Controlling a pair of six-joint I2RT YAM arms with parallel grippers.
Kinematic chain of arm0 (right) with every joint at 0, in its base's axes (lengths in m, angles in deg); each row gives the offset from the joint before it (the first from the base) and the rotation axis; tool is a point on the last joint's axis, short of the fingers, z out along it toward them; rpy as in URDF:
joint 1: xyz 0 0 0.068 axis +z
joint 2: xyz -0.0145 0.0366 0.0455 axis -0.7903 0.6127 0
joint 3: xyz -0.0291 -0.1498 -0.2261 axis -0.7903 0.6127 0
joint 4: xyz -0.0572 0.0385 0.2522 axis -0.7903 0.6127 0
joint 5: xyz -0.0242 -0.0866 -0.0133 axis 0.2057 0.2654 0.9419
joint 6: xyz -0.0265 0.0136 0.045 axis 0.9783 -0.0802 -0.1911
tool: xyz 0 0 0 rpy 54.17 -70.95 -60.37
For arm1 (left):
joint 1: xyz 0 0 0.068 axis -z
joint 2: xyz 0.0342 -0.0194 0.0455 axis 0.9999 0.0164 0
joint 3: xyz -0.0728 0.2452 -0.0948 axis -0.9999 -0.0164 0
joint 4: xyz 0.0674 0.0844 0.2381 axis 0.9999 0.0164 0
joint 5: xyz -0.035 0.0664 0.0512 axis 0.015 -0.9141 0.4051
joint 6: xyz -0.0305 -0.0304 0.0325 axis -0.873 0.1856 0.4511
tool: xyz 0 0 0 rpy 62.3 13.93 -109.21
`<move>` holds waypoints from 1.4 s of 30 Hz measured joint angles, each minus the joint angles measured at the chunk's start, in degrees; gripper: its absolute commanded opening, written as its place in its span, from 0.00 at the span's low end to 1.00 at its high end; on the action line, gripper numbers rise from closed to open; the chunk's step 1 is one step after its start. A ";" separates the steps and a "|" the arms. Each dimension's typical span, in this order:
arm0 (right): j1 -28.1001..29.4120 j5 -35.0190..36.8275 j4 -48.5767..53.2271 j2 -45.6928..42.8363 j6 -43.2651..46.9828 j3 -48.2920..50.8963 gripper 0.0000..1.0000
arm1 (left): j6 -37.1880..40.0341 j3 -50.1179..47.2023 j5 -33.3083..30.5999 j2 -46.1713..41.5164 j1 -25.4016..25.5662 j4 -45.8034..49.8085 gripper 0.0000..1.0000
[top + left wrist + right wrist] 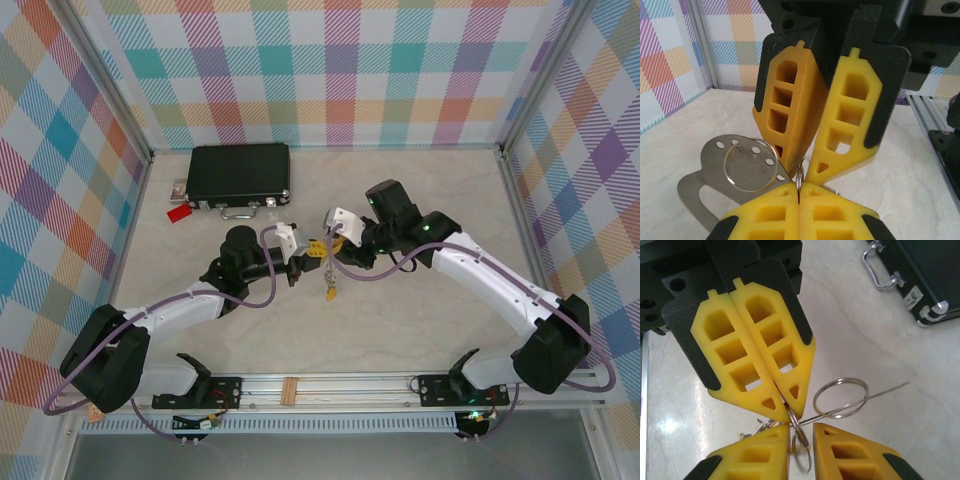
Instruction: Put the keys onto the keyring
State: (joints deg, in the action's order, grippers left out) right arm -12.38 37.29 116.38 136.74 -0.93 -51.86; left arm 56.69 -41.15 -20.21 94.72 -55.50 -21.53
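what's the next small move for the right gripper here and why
Probably open the right gripper a little wider and ease it back off the keyring. Its fingers stand slightly apart with the ring's edge in the gap, while the left gripper is shut on that ring and holds it, so backing away should not drop it.

Kinda hard to judge: from the top view the keys (330, 290) are seen as a tiny dangling clump, too small to be counted. In the left wrist view the keyring (798, 176) is mostly buried edge-on between the yellow pads (775, 215) of the left gripper (799, 190). The black case (920, 270) is chopped off by the frame edge in the right wrist view.
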 measured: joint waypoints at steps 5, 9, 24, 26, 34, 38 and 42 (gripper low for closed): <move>-2.56 -1.64 -5.18 -5.29 -6.78 4.55 0.32 | -4.04 -1.29 -0.35 1.25 0.00 -7.52 0.00; -7.82 -5.70 -12.22 -10.99 -14.88 10.05 0.36 | -8.66 -2.36 -0.83 3.48 0.00 -15.93 0.00; -14.05 -23.08 -35.80 -12.26 -40.81 17.14 0.33 | -20.46 -1.05 -1.92 7.39 0.11 -31.82 0.00; -14.51 -24.74 -37.68 -11.34 -42.66 17.14 0.32 | -20.76 -0.81 -1.92 7.39 0.11 -32.33 0.00; -15.13 -28.41 -40.61 -8.02 -46.49 17.14 0.29 | -21.46 -0.50 -1.92 7.37 0.15 -32.48 0.00; -15.13 -30.03 -41.07 -7.21 -47.17 17.05 0.26 | -21.75 -0.50 -1.92 7.26 0.17 -32.48 0.00; -15.13 -31.17 -41.09 -6.78 -47.36 16.92 0.26 | -21.79 -0.50 -1.92 7.10 0.17 -32.48 0.00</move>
State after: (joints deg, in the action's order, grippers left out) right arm -27.51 6.13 75.29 129.96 -48.30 -34.94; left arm 34.90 -41.66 -22.13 101.83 -55.32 -54.01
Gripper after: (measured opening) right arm 0.257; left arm 0.045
